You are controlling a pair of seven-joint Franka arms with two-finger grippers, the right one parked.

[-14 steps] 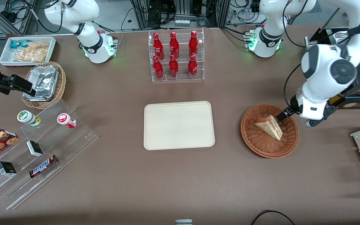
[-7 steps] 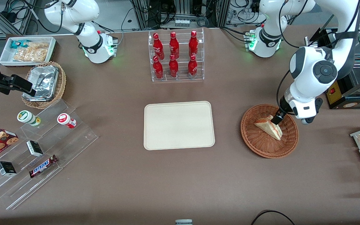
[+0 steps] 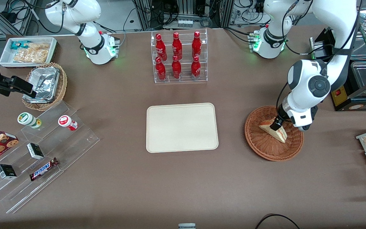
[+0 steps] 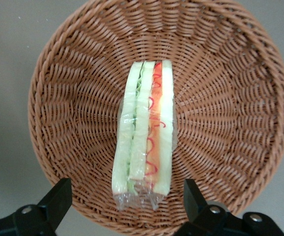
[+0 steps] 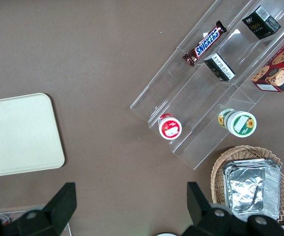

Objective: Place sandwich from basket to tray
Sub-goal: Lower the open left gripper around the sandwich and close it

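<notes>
We are early: our tool [image 4: 125, 196] hangs spread wide over the sandwich [image 4: 144, 130], which lies ungrasped in the basket [image 4: 220, 98], while the tray [image 3: 182, 127] waits bare.

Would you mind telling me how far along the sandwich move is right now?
Done: the approach. The gripper is above the basket, open, with one finger on each side of the sandwich. In hand: the grasp itself; the fingers are not touching the bread, and the sandwich lies on the wicker. Left: lowering, closing, lifting, carrying it to the tray, which holds nothing, and setting it down.
</notes>
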